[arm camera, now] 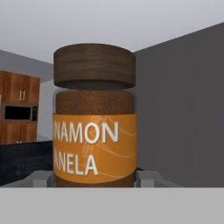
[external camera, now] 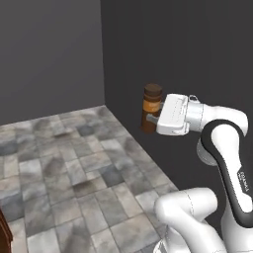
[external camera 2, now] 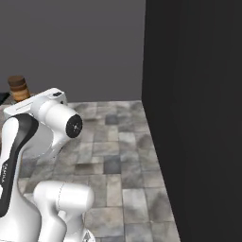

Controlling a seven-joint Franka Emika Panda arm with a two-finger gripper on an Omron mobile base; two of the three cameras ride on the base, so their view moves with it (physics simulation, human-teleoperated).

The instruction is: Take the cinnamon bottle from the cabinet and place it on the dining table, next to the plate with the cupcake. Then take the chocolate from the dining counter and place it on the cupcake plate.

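My gripper (external camera: 149, 120) is shut on the cinnamon bottle (external camera: 152, 105), a small brown bottle with a dark brown cap and an orange band, and holds it upright in the air beside a dark wall. In the hand view the cinnamon bottle (arm camera: 94, 127) stands close up between the grey fingers (arm camera: 41, 178) of the gripper (arm camera: 94, 180), which clasp its lower part. Its cap (external camera 2: 18, 87) pokes up behind the white hand at the far left of the right base view. The plate, the cupcake and the chocolate are out of view.
A tall dark wall (external camera: 188, 59) stands just right of the arm. Grey stone floor tiles (external camera: 74, 168) spread out to the left. Far off, reddish-brown wooden cabinets (arm camera: 17, 94) frame a dark microwave, with a black surface (arm camera: 22, 162) in front of them.
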